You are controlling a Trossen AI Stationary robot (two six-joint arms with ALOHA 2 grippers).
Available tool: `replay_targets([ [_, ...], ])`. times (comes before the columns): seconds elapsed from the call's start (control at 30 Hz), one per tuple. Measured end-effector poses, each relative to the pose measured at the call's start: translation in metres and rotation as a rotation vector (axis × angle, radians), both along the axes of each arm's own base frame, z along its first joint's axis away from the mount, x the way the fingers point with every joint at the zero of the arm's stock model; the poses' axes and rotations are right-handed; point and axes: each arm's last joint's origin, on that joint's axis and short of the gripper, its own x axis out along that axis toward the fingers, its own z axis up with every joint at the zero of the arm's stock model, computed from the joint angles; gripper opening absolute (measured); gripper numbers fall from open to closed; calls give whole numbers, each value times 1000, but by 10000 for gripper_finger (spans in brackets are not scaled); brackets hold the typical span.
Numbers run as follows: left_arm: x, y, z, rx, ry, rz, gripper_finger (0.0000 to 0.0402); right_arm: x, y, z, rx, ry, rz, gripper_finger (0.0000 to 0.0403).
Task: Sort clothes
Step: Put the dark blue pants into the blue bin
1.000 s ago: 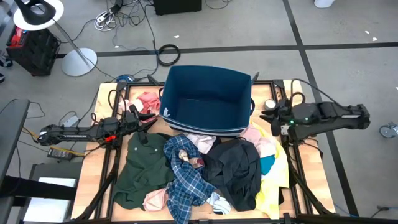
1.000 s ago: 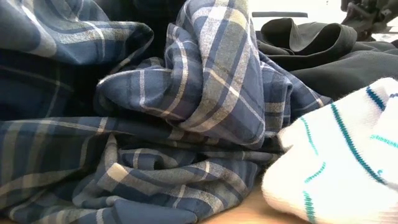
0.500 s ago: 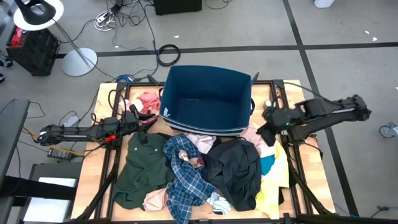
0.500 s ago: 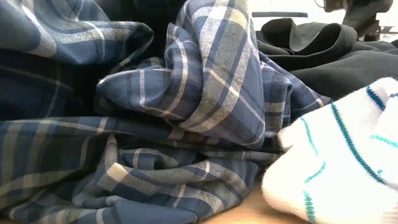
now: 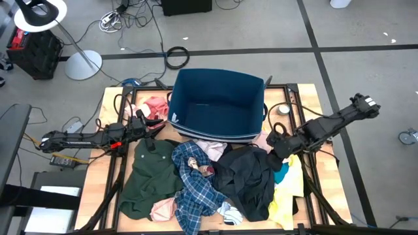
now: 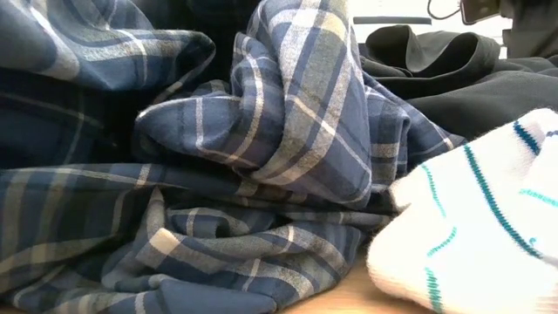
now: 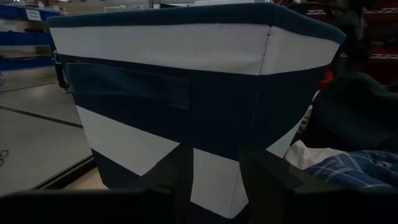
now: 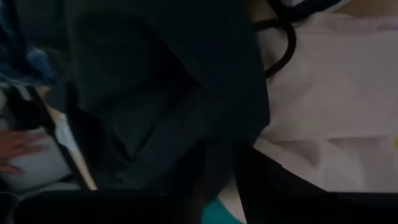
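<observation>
wooden table [image 5: 98,189] on a grey shop floor, cables everywhere, and the whole front half of it is buried in clothes [image 5: 209,179]. going from the right gripper [image 5: 275,145] outward: it's down at the pile's right side, right at the upper right edge of the black top [image 5: 247,179], with the pink piece [image 5: 268,140] just beside it toward the bin [image 5: 219,104]. its wrist cam looks past the fingers [image 8: 273,186] at dark cloth filling most of the view with pale pink next to it. honestly can't tell if the jaws are open, closed, or already pinching fabric, the view is too dark there. the relation that matters imo: the black top lies from that gripper toward the table's front and middle, stretched roughly back to front, so the right arm is clearly the closer one for it, and also for the yellow shirt [image 5: 279,209] under its right edge. the left gripper [image 5: 139,125] sits over at the bin's left corner with its fingers spread and nothing between them, staring at the bin's striped wall; the green shirt [image 5: 147,176] is just in front of it and the plaid shirt [image 5: 196,186] a bit further in, so those look like its share. bin looks empty, sorting barely started i'd say.
</observation>
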Motion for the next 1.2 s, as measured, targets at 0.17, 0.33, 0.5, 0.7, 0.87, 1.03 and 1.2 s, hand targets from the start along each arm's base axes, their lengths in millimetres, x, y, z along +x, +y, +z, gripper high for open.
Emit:
replay_targets([
  [0.17,0,0,0,0,0,0,133,14,7,-9,-40,10,60,111],
  [0.33,0,0,0,0,0,0,133,32,13,-19,-135,-15,151,157],
  [0.5,0,0,0,0,0,0,133,52,16,-36,-229,10,229,198],
  [0.7,0,0,0,0,0,0,133,79,18,-59,-216,29,312,185],
  [0.87,0,0,0,0,0,0,133,85,13,-64,-163,43,345,37],
  [1.03,0,0,0,0,0,0,133,82,10,-47,-144,-14,338,12],
  [1.2,0,0,0,0,0,0,133,79,7,-3,-187,-134,304,7],
])
